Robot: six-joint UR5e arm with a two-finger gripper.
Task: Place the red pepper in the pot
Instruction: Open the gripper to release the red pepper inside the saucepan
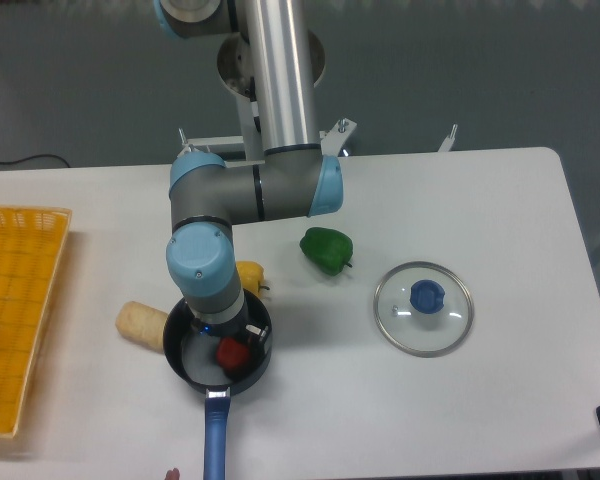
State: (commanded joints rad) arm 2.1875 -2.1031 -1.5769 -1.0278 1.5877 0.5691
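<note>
Gripper (pixel 230 345) reaches straight down into the pot (pixel 185 362), arm wrist masking most of it. Red pepper (pixel 230 353) sits inside the rim, toward the pot's 3 o'clock side, over the grey floor. Jaw state: cannot tell, since the fingers are partly hidden behind wrist and pepper. Judged: pepper is low enough that release should leave it settled in the pot.

White table (pixel 500 200); grey wall behind. Green pepper (pixel 326 249) at 1 o'clock from the pot, glass lid (pixel 423 308) at 3 o'clock, yellow basket (pixel 15 310) at 9 o'clock.
</note>
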